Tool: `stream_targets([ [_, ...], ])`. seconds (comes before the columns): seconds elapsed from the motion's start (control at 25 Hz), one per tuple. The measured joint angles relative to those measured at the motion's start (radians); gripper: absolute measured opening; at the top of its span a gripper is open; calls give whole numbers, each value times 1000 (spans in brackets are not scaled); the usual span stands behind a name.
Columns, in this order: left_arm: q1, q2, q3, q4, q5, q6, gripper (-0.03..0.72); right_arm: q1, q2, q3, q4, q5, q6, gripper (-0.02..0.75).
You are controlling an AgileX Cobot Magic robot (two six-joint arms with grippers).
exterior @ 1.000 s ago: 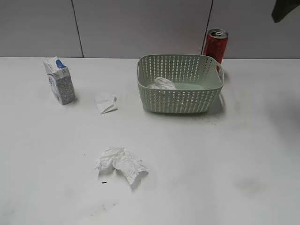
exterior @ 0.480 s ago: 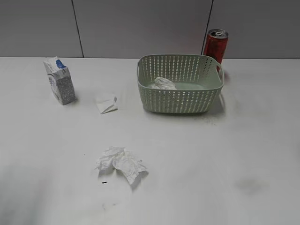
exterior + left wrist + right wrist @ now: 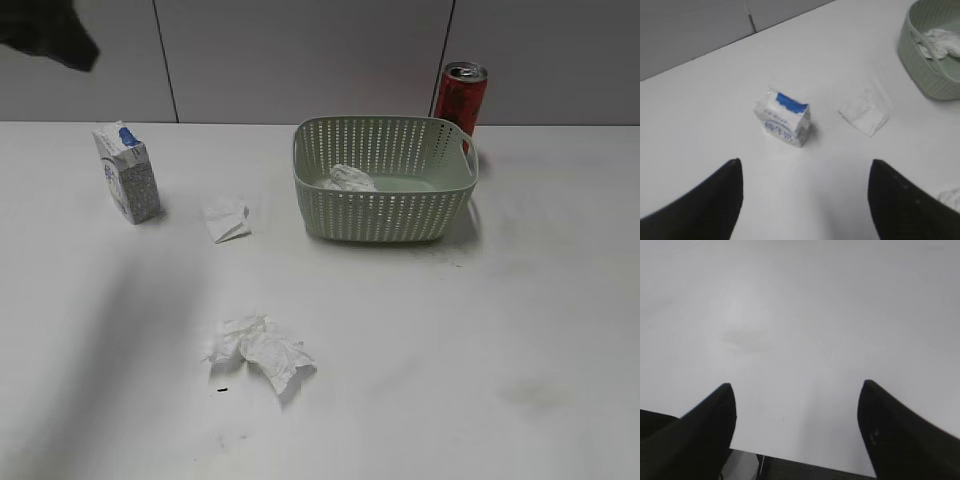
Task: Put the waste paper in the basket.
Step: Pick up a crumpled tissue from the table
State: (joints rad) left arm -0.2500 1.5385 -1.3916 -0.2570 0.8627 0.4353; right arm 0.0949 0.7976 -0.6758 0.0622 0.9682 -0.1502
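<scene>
The pale green basket (image 3: 385, 180) stands at the back middle of the white table, and one white paper wad (image 3: 349, 178) lies inside it. A second wad (image 3: 226, 219) lies left of the basket. A third, larger wad (image 3: 258, 348) lies near the front. In the left wrist view the basket (image 3: 925, 65) is at the upper right with its wad (image 3: 942, 42), and the second wad (image 3: 863, 113) lies left of it. My left gripper (image 3: 805, 172) is open and empty, high above the table near the carton. My right gripper (image 3: 796, 390) is open and empty over bare table by its front edge.
A white-grey carton with a blue mark (image 3: 127, 172) stands at the back left; it also shows in the left wrist view (image 3: 784, 118). A red drink can (image 3: 459, 97) stands behind the basket's right corner. A dark part of the left arm (image 3: 45, 30) shows at the top left.
The dark arm part at the top right has left the view. The left arm has come into view at the top left, casting a shadow on the left of the table. The wads have not moved.
</scene>
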Motion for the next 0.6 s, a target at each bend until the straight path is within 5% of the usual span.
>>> stream_targets([
  [0.28,-160,292,-165,103,57,3,571,0,-305,145,3,-22,27,572],
  [0.6,-215,569,-319,133,73,8,571,0,-576,231,3,-23,70,572],
])
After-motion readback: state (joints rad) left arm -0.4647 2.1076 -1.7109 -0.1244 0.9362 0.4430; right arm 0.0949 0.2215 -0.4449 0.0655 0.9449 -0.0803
